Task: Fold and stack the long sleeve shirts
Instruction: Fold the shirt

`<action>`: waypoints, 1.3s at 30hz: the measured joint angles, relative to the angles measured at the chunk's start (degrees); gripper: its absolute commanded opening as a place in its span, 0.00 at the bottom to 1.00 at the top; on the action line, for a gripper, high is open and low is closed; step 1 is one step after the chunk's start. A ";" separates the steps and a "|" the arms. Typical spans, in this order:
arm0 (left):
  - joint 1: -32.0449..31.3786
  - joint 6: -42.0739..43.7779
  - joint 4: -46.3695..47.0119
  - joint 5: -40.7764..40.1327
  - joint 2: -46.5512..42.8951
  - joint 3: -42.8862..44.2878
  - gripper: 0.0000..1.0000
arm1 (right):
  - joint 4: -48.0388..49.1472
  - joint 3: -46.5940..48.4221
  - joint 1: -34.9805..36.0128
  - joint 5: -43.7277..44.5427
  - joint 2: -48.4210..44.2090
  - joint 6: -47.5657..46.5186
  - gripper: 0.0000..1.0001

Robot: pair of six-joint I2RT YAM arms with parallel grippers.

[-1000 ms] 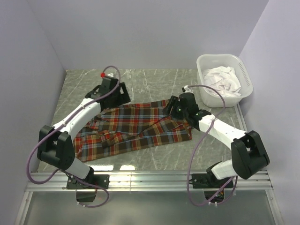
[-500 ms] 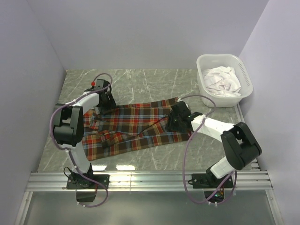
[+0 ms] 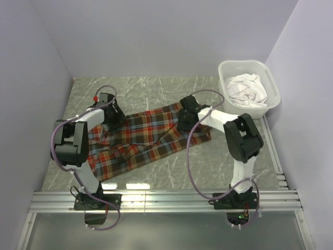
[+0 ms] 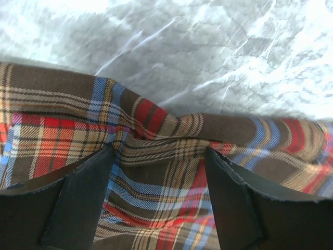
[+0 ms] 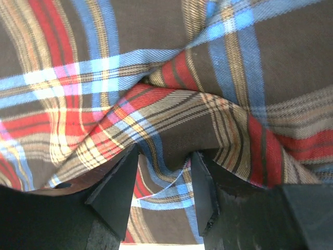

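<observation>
The plaid long sleeve shirt [image 3: 145, 140], red, orange, teal and dark brown, lies spread across the middle of the table. My left gripper [image 3: 113, 117] is down on its far left edge. In the left wrist view the fingers [image 4: 78, 198] stand wide apart with flat plaid cloth [image 4: 161, 172] between them. My right gripper [image 3: 186, 119] is on the shirt's far right part. In the right wrist view [image 5: 164, 156] its jaws are about half open, with a raised fold of the plaid cloth [image 5: 177, 125] loose between them.
A white basket [image 3: 227, 102] with a crumpled white garment [image 3: 247, 87] stands at the back right corner. Grey walls enclose the table on the left, back and right. A metal rail [image 3: 166, 198] runs along the near edge.
The right gripper moved back and left across the shirt, and the shirt's right side shifted toward the back with it. The left gripper came down onto the shirt's left edge.
</observation>
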 measured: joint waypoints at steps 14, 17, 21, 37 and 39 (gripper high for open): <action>-6.14 -16.48 7.43 18.51 -19.04 -22.80 0.92 | -15.04 52.09 -6.51 0.42 30.08 -12.11 0.58; -9.16 -16.92 1.07 18.34 -24.72 -24.52 0.93 | -13.57 49.22 -6.51 0.92 27.19 -13.90 0.60; -9.53 -14.34 -6.16 13.99 -31.95 -21.57 0.88 | -11.91 35.45 -6.47 0.72 16.70 -14.73 0.61; -9.49 -2.84 -4.09 10.01 -0.66 3.61 0.49 | -2.16 2.36 -4.96 -4.68 -3.26 -8.61 0.47; -9.51 -2.91 -3.74 10.45 1.38 3.93 0.48 | -0.81 2.43 -4.96 -4.74 -1.86 -8.39 0.45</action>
